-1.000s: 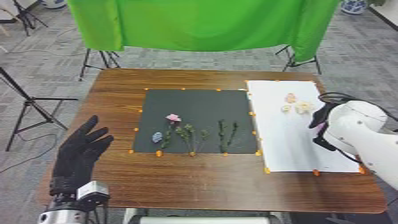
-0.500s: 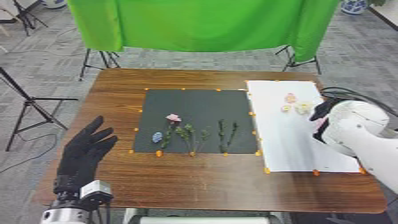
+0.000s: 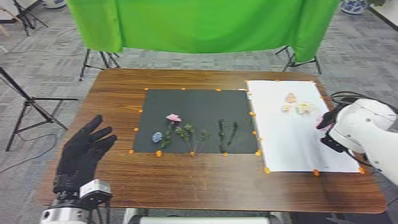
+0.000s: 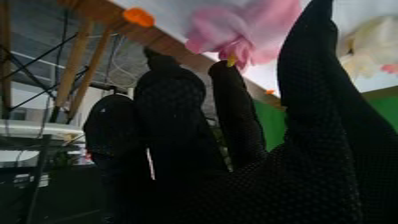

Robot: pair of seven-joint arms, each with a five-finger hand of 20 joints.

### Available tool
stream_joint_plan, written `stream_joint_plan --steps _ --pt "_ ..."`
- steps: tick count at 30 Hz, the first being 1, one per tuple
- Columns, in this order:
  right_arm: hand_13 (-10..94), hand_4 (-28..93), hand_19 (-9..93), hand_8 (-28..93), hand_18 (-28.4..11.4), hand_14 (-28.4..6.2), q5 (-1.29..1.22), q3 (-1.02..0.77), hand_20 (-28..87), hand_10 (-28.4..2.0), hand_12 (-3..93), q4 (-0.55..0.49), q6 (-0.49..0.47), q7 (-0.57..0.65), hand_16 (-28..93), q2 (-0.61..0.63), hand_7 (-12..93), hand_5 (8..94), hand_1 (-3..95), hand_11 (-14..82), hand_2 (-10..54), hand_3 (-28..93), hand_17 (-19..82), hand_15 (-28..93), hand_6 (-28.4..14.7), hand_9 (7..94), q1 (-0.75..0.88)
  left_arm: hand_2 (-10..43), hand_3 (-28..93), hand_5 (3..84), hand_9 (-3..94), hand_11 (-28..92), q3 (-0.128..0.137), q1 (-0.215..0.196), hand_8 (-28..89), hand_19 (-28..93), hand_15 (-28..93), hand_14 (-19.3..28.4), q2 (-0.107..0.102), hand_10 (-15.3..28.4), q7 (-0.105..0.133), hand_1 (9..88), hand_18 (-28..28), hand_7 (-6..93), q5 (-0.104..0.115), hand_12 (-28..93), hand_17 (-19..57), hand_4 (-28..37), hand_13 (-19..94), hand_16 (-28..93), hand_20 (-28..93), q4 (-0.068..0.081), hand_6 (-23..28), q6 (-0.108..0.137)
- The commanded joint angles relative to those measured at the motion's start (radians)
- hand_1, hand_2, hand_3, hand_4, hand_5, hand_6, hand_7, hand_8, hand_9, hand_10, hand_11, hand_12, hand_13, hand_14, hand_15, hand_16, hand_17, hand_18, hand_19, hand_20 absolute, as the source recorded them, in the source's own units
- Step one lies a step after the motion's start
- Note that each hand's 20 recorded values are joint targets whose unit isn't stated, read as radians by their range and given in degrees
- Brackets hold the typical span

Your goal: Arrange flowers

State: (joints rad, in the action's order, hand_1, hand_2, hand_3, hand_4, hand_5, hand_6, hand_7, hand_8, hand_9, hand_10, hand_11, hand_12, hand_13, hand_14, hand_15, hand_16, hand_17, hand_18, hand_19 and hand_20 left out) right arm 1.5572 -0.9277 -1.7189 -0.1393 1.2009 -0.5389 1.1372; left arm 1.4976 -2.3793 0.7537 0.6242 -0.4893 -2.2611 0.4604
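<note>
head view | left hand (image 3: 84,150) loose | right hand (image 3: 332,143) loose, just beside pink flower (image 4: 218,27) | cream flowers (image 3: 305,107) near | green cloth (image 3: 204,25) beyond table (image 3: 191,187)

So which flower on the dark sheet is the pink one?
The pink flower, above and to the right of the blue flower and left of the green sprigs; it alone has pink petals there.

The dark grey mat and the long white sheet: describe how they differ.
The mat is dark grey and wider than it is deep; the sheet is white and longer. The mat holds a pink flower, a bluish flower and leafy green stems; the sheet holds pale blossoms. Both lie flat, with orange markers along their edges.
</note>
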Motion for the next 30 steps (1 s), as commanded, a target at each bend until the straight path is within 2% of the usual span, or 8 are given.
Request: stream_joint_plan --steps 1,5,9,14,18,21,23,30 --pt "74 -23 93 -11 -20.3 -7.7 0.001 0.066 32 -21.1 12.8 0.016 0.012 -0.033 12 -0.015 17 45.7 40.7 11.8 -7.0 70 52 79 -3.5 54.4 -0.052 7.5 65 37.5 33.5 33 -0.019 0.008 -8 44 64 24.2 -0.012 18.6 0.021 29.4 19.3 11.3 0.021 12 -10.1 -23.0 22 -13 15 0.007 9.2 -0.006" --pt "74 -24 93 -11 -20.3 -7.7 0.024 0.104 32 -20.7 13.0 0.016 0.016 -0.041 11 -0.016 17 46.2 40.7 12.1 -7.0 70 52 79 -3.0 54.8 -0.065 7.4 65 37.5 33.5 33 -0.034 0.015 -8 44 64 24.1 -0.042 18.6 0.048 29.4 19.3 11.4 0.045 12 -10.2 -22.9 22 -13 15 0.008 9.2 0.005" --pt "74 -24 93 -11 -20.1 -7.4 0.065 0.163 31 -19.2 13.1 0.026 0.065 -0.045 11 -0.009 19 49.8 42.3 13.2 -6.7 70 52 79 -2.0 57.2 -0.081 7.5 65 37.5 33.5 33 -0.031 0.017 -8 44 64 24.2 -0.035 18.6 0.04 29.4 19.3 11.4 0.037 12 -10.2 -22.8 22 -13 15 0.009 9.2 0.002" --pt "78 -28 93 -3 -19.1 -5.1 0.122 0.223 32 -12.5 13.1 0.035 0.13 -0.051 12 0.001 23 64.4 52.0 16.5 -7.1 66 54 78 -0.3 69.8 -0.096 7.5 65 37.6 33.4 33 -0.026 0.016 -8 44 64 24.2 -0.024 18.6 0.026 29.4 19.3 11.3 0.023 12 -10.2 -22.8 22 -13 15 0.01 9.2 -0.006" --pt "81 -28 93 0 -18.6 -3.8 0.177 0.27 32 -10.0 18.8 0.037 0.211 -0.061 13 0.01 24 71.6 55.9 12.5 -6.8 65 55 77 0.9 77.5 -0.108 7.5 65 37.6 33.5 33 -0.023 0.016 -8 44 64 24.2 -0.018 18.6 0.02 29.4 19.3 11.3 0.017 12 -10.2 -22.8 22 -13 15 0.011 9.2 -0.009" --pt "84 -28 93 1 -18.2 -2.2 0.193 0.268 30 -8.6 23.3 0.025 0.221 -0.068 15 0.016 25 76.1 58.0 9.6 -6.4 65 54 76 1.8 84.3 -0.104 7.5 65 37.6 33.5 33 -0.028 0.014 -8 45 64 24.2 -0.026 18.6 0.032 29.4 19.3 11.3 0.026 12 -10.2 -22.8 22 -13 15 0.009 9.2 -0.001" --pt "84 -28 93 2 -18.1 -1.7 0.202 0.269 29 -8.4 24.7 0.012 0.235 -0.073 15 0.024 25 77.0 58.6 9.7 -6.8 66 54 76 1.4 85.7 -0.099 7.5 65 37.6 33.5 33 -0.04 0.017 -8 45 64 24.2 -0.05 18.6 0.056 29.4 19.4 11.3 0.048 12 -10.2 -22.9 22 -13 15 0.009 9.2 0.006" --pt "85 -28 93 4 -17.8 -0.9 0.232 0.229 29 -7.4 28.8 -0.037 0.272 -0.09 16 0.042 24 78.6 60.5 10.1 -7.7 67 53 77 0.1 88.9 -0.079 7.5 65 37.6 33.5 33 -0.034 0.004 -8 45 64 24.1 -0.059 18.6 0.068 29.4 19.3 11.3 0.063 12 -10.1 -22.8 22 -13 15 0.003 9.2 0.015"
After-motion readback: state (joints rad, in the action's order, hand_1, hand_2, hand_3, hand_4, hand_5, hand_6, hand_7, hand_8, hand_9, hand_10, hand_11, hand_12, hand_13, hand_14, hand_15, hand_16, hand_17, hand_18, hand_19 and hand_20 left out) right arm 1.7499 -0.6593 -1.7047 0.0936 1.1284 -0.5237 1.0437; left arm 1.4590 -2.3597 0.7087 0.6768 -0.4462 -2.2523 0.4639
